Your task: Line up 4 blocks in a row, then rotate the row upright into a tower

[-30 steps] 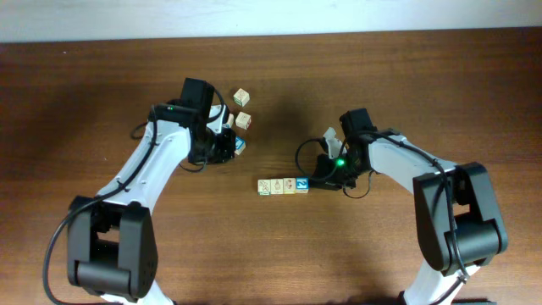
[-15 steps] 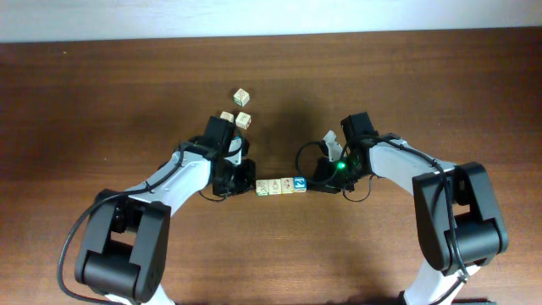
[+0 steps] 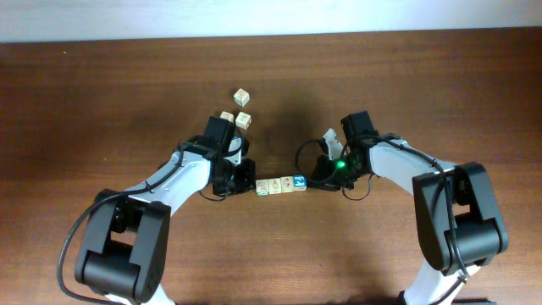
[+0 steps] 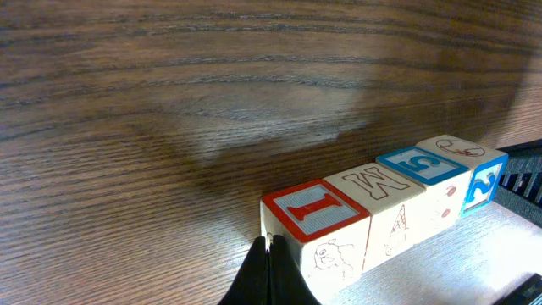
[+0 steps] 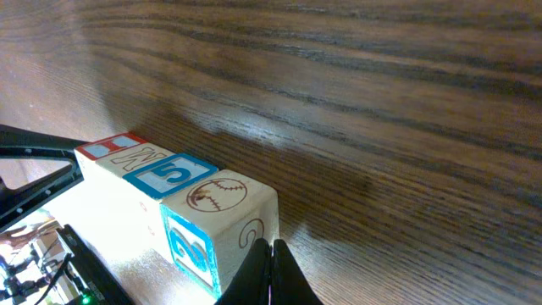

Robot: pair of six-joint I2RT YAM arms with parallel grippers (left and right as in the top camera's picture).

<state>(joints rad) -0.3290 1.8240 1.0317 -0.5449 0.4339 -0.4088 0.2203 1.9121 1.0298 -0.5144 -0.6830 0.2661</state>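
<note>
Left pincer [image 3: 247, 180] has swung down to the row of four blocks [image 3: 282, 185] on the counter [image 3: 423, 85]; it and the right pincer [image 3: 315, 180], both pressed together and holding nothing, touch the row's opposite ends.

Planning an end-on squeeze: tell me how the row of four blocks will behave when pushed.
The blocks are separate cubes side by side, so the row may buckle if pushed off-centre. Flat faces on the table suggest sliding, not rolling.

Overhead, the drawings atop the row of four small wooden picture cubes [image 3: 281, 185] are too small to read. A loose beige wooden cube [image 3: 226, 116] is partly covered by the black-and-white left arm [image 3: 190, 165]. In the right wrist view, the pincer's tips cover a bit of the baseball-marked wooden cube [image 5: 222, 212].
</note>
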